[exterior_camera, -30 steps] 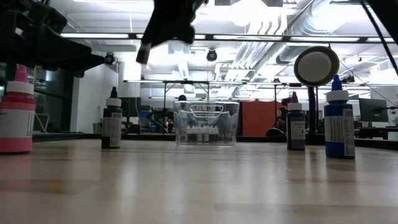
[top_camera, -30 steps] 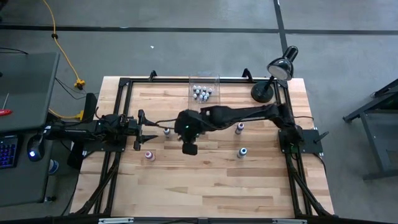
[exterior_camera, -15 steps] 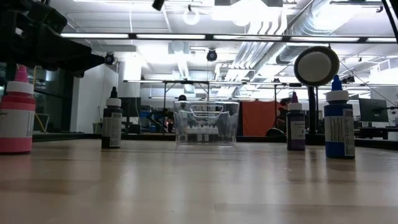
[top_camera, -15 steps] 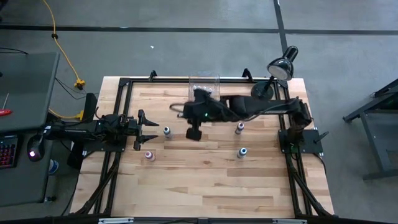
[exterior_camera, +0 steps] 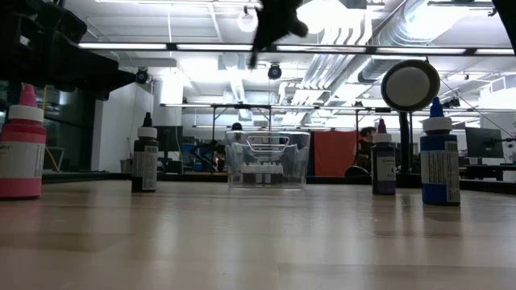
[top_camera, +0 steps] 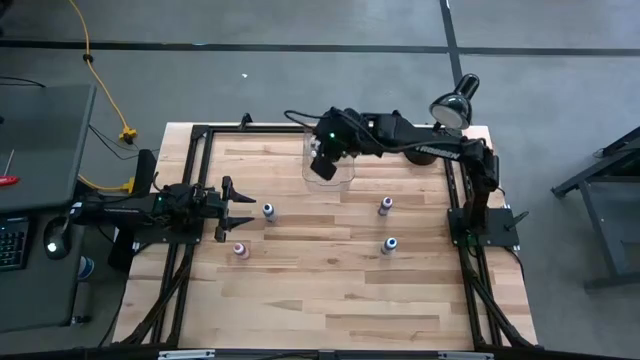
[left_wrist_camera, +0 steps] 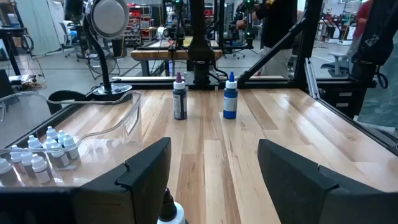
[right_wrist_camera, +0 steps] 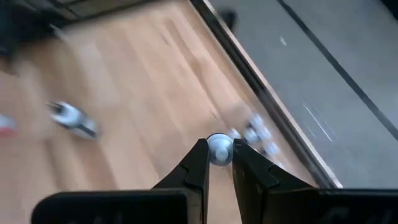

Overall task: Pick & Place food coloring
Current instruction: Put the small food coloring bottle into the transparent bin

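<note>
1. Food coloring bottles are spread over my wooden table [top_camera: 330,290], which fills the middle of the high view; it is the largest thing here.
2. My right arm reaches from the right of the high view toward the upper centre, and its pincer [top_camera: 322,165] hangs above the clear bin [top_camera: 345,127].
3. My left arm lies at the left of the high view, its pincer [top_camera: 236,208] low over the table with the fingers spread wide and holding nothing.
4. That clear bin sits at the upper centre edge of the table; in the low view several small white-capped bottles [exterior_camera: 262,173] stand inside it at mid-frame.
5. In my right wrist view the two fingers are pinched nearly together on one small bottle [right_wrist_camera: 219,150], whose round pale cap shows between the tips at lower centre.
6. Four bottles stand loose on the table in the high view: one [top_camera: 268,211] just right of my left pincer, a pink one [top_camera: 239,250] lower left of centre, a purple one [top_camera: 385,206] right of centre, and a blue one [top_camera: 390,245] below it.
</note>
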Controlling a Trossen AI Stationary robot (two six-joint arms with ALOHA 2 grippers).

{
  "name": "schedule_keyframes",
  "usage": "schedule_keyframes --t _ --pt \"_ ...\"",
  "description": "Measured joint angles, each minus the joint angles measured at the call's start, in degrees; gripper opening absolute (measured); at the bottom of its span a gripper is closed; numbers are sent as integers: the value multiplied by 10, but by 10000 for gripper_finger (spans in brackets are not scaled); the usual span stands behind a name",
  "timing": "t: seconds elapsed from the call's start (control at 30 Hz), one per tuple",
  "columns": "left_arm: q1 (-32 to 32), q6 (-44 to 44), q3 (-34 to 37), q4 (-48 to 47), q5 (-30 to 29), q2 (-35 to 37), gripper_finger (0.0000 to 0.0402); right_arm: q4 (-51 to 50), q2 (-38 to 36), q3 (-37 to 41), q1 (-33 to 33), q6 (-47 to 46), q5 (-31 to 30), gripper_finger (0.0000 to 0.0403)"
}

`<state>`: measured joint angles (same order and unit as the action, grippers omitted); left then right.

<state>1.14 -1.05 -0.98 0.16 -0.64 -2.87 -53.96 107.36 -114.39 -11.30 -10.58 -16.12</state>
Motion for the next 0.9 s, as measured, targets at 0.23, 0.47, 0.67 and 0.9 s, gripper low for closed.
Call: schedule_keyframes --t 0.23,0.47,0.67,0.9 --pt "0 0 0 0 0 0 239 -6 0 77 -69 -24 32 40" --pt "0 0 0 0 0 0 239 117 1 201 -128 -45 96 44" --pt "0 0 0 0 0 0 239 204 1 283 -151 -88 127 44" --pt "0 0 0 0 0 0 239 199 18 293 -165 -89 130 44"
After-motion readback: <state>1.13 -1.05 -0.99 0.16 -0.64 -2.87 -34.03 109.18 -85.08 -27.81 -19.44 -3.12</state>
